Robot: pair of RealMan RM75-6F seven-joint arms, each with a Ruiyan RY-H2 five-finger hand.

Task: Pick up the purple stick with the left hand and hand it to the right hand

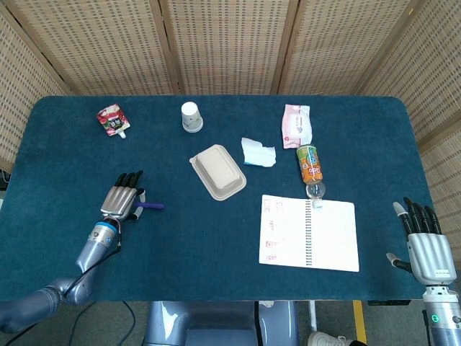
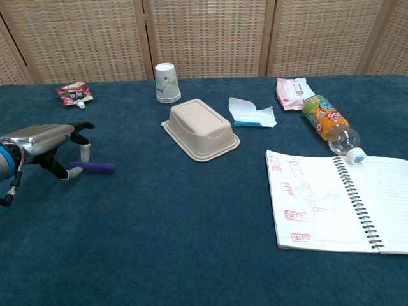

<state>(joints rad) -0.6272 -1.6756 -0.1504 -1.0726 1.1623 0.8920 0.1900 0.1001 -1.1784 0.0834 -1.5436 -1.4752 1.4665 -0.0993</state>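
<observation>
- My left hand (image 1: 121, 201) is low over the blue table (image 1: 216, 245), at about 9 o'clock from the middle of the table.
- Its fingers (image 2: 81, 127) curve down over one end of the purple stick (image 2: 95, 167). The thumb and a fingertip sit on each side of that end.
- I cannot tell if my left hand is really squeezing the stick or only touching it.
- The purple stick lies flat on the table. Its free end points toward 3 o'clock, at the tan food box (image 1: 217, 172).
- My right hand (image 1: 423, 241) is far away, at about 4 o'clock, by the table edge. Its fingers are straight and spread, and it holds nothing.
- An open notebook (image 1: 309, 232) lies between my two hands, closer to the right one.
- A bottle (image 1: 310, 168) lies on its side at 12 o'clock from the notebook, with its cap touching the top of the page.
- A paper cup (image 1: 191, 117) stands upside down at 12 o'clock.
</observation>
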